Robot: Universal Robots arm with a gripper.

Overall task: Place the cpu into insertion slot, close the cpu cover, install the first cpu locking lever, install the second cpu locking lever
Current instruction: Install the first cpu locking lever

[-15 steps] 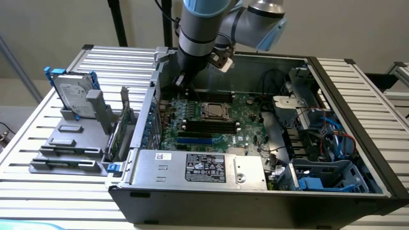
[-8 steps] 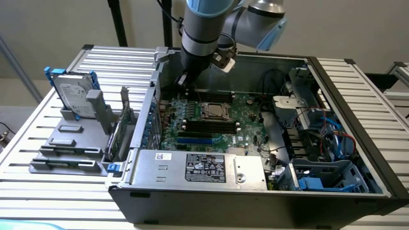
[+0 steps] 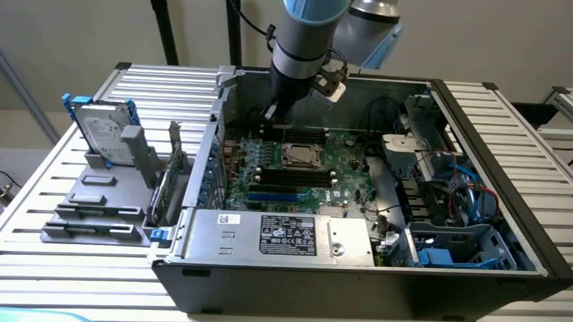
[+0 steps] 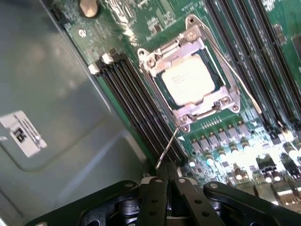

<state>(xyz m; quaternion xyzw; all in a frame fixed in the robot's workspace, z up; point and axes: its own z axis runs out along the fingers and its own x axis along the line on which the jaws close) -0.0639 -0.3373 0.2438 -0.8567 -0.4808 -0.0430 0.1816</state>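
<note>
Detail around the socket comes from the wrist view: the cpu [image 4: 190, 80] lies flat inside the insertion slot [image 4: 162, 89], and the cpu cover [image 4: 171, 48] is folded down over it, its silvery frame ringing the chip's pale face. One thin locking lever [image 4: 168, 147] juts out from a corner of the insertion slot, raised off the green board. A second lever [image 4: 236, 79] runs close along the slot's side. Black memory slots [image 4: 127, 94] lie just beside the slot.

From the exterior view comes the wider setting: an open computer case [image 3: 358, 285] on a slatted desk [image 3: 161, 87], and the arm [image 3: 300, 54] reaching down into it just behind the insertion slot. The power supply box [image 3: 278, 235] sits well to the slot's other side.

On the gripper [image 4: 165, 180], the jaws are pressed together at their tips. The raised lever's free end reaches right up to them. They do not pinch the wire.
</note>
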